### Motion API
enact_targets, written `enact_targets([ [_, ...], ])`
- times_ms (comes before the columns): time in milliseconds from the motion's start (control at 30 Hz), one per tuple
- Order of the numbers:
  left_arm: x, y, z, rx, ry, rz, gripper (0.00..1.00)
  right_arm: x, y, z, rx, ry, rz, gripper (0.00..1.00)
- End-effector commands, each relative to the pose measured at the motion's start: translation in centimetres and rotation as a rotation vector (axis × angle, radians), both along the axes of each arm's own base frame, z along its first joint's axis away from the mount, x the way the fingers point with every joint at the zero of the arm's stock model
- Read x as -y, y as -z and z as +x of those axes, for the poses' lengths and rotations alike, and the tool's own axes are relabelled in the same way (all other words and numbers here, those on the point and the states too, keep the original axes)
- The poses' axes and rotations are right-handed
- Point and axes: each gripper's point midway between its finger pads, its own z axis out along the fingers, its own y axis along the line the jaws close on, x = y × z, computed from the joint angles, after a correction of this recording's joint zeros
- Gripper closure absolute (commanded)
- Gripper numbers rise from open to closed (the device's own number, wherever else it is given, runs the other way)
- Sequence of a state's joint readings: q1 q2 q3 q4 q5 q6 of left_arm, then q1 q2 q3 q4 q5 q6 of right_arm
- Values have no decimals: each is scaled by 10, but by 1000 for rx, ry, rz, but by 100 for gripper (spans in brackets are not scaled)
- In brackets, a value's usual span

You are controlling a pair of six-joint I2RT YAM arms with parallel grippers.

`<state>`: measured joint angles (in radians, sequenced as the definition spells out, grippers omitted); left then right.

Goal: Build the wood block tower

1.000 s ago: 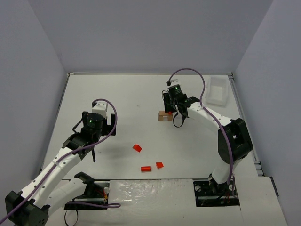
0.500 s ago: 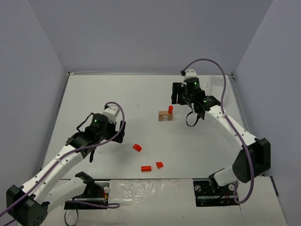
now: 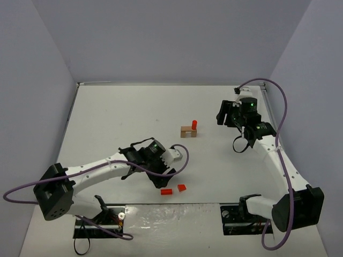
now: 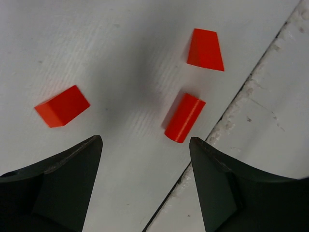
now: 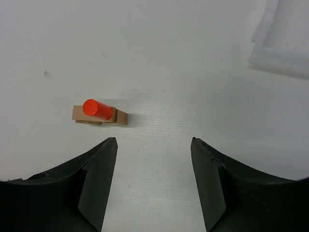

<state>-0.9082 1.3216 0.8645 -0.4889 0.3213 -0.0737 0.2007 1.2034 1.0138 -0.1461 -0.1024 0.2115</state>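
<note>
Top external: left arm (image 3: 107,167) hides one wedge (image 4: 62,106).

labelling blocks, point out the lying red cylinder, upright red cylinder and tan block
lying red cylinder (image 4: 184,118), left wrist view, mid side
upright red cylinder (image 5: 98,109), right wrist view, mid side
tan block (image 5: 121,117), right wrist view, bare right end

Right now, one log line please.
left gripper open above three loose red pieces | right gripper open, off tan block | red cylinder upright on it
</note>
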Motion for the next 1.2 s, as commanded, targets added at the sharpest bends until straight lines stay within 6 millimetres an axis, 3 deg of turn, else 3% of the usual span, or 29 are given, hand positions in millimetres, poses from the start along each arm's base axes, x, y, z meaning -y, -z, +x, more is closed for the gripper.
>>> enact_targets([
  [0,35,-11,-21,-12,175,-50,32,2,-27,0,90,-17,41,40],
  [200,38,-4,-24,-12,190,-17,43,7,-26,-3,92,-15,47,40],
  [600,30,27,-28,23,101,120,45,10,-26,-4,90,-22,53,40],
  [867,24,34,-20,63,38,151,49,9,-23,-4,81,-28,58,40],
  [1167,27,42,-32,31,71,168,50,8,-22,-3,78,-28,62,40],
])
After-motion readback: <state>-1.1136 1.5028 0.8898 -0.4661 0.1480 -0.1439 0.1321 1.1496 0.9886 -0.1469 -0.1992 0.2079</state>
